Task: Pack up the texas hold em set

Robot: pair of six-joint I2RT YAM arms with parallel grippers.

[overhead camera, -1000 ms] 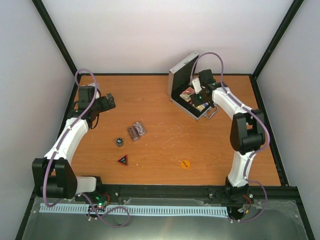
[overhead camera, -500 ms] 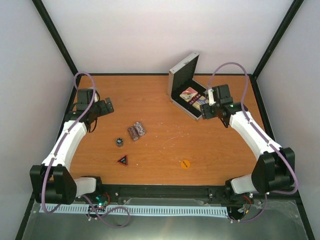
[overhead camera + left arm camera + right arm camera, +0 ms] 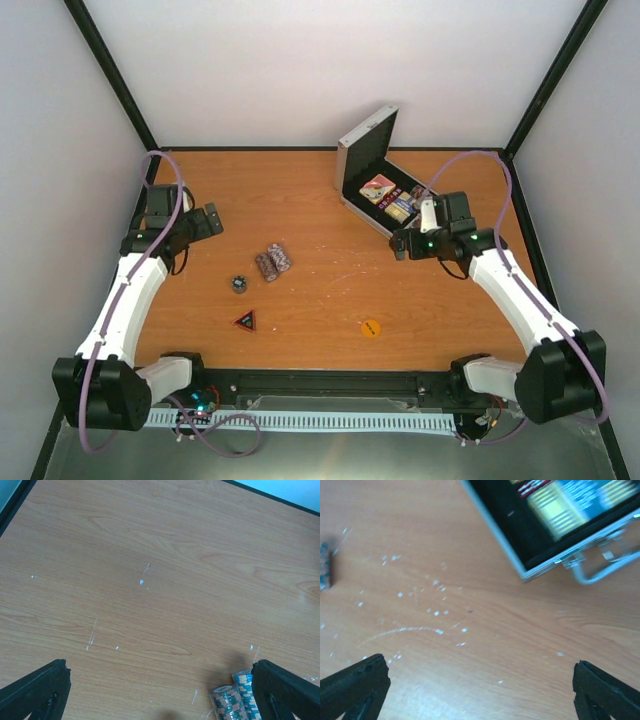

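The silver case (image 3: 352,198) lies open at the back right, its lid (image 3: 364,144) upright. Inside are a red-patterned card pack (image 3: 378,188) and the blue-yellow deck (image 3: 401,205). Two striped chip stacks (image 3: 272,261) lie on their sides mid-table, with a small dark piece (image 3: 239,284), the dark red-edged triangle (image 3: 245,320) and the orange disc (image 3: 371,327) nearer. My right gripper (image 3: 398,244) is open and empty just in front of the case (image 3: 540,555). My left gripper (image 3: 208,222) is open and empty, left of the chip stacks (image 3: 234,702).
The case handle (image 3: 602,569) sticks out toward my right gripper (image 3: 480,685). Black frame rails (image 3: 140,180) border the wooden table. White scuffs mark the wood. A chip stack's edge (image 3: 324,566) shows far left in the right wrist view.
My right gripper has drawn back out of the case and risen a little, over the table in front of it. My left gripper has shifted slightly left and nearer.
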